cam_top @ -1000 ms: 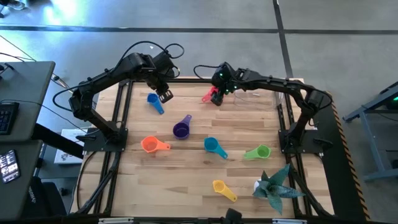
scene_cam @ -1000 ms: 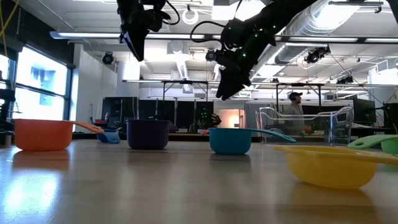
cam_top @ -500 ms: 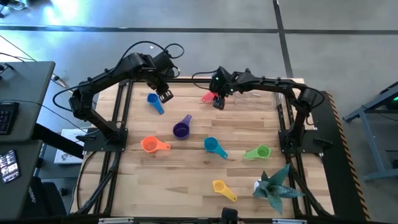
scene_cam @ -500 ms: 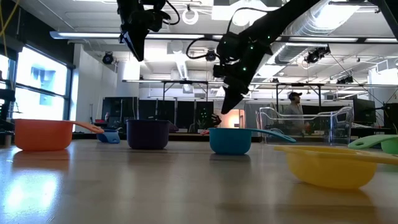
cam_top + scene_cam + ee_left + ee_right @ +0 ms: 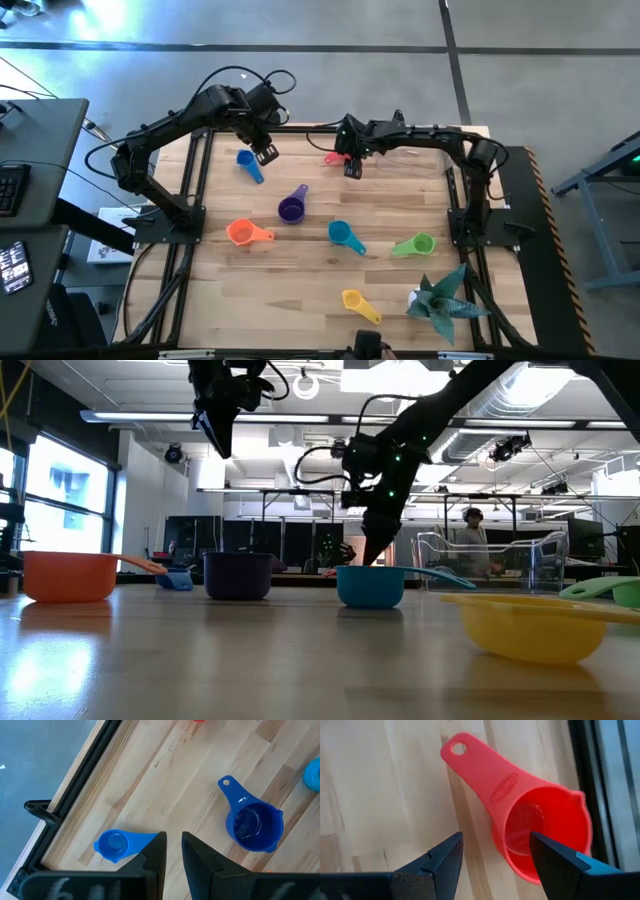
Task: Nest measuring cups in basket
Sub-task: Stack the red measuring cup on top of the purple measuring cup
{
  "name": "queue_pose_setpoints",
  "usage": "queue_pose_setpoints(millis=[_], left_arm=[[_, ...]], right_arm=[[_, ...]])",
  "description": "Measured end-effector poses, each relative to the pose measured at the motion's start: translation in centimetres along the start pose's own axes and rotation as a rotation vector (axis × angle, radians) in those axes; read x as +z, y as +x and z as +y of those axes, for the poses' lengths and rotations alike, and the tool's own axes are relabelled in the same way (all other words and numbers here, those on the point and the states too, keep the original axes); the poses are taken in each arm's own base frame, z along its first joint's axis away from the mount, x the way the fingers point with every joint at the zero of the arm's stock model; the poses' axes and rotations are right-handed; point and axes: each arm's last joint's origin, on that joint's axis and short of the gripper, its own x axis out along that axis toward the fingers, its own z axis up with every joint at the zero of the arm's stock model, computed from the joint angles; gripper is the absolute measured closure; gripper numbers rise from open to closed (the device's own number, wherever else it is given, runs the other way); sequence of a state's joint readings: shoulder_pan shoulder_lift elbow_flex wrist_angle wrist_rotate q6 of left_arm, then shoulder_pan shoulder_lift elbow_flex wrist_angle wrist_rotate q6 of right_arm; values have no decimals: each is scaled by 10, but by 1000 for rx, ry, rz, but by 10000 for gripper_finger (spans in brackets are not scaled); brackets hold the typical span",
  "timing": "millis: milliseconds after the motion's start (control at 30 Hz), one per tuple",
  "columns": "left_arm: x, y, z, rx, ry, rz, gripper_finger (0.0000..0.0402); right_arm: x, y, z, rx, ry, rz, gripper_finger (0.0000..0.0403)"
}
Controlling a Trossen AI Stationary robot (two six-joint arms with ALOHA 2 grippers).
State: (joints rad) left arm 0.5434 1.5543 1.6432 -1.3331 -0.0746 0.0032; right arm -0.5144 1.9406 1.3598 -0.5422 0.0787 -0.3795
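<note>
The cups lie loose and well apart on the counter (image 5: pixel 300 270), none nested yet, and the basket (image 5: pixel 490 560) stands at the far edge, right of the red cup (image 5: pixel 530 825) in the high view; from above it is too clear to make out well. Taking the basket as the landmark: the red cup is nearest it, on the counter just beside the black frame; the blue cup (image 5: pixel 248 164) is far off to its left, the purple cup (image 5: pixel 291 207) and orange cup (image 5: pixel 243 233) nearer the middle-left, the teal cup (image 5: pixel 343 235) and green cup (image 5: pixel 416 244) toward the near side, and the yellow cup (image 5: pixel 358 303) nearest the front, by the spiky plant (image 5: pixel 443 300). The right gripper (image 5: pixel 495 855) hangs low over the red cup, presumably because that cup is closest to the basket and so the handiest to move first. Its fingers (image 5: pixel 437 857) stand wide apart, straddling the stretch where the handle meets the bowl; they grip nothing, and I cannot tell whether either tip touches the cup yet. The left gripper (image 5: pixel 170 852) waits high above the blue cup, its fingers (image 5: pixel 156 851) nearly together with only a narrow slit between them, empty, likely parked there to keep clear of the right arm's reach.
</note>
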Motion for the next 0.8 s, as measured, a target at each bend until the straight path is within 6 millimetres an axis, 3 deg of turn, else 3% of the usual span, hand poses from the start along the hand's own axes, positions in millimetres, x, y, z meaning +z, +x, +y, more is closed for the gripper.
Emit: queue_pose_setpoints(millis=[433, 800], left_arm=[[0, 0, 0, 0, -3, 0, 353], [0, 0, 0, 0, -2, 0, 353]], right_arm=[[-5, 18, 4, -28, 25, 69, 191], [-2, 18, 13, -9, 85, 68, 316]])
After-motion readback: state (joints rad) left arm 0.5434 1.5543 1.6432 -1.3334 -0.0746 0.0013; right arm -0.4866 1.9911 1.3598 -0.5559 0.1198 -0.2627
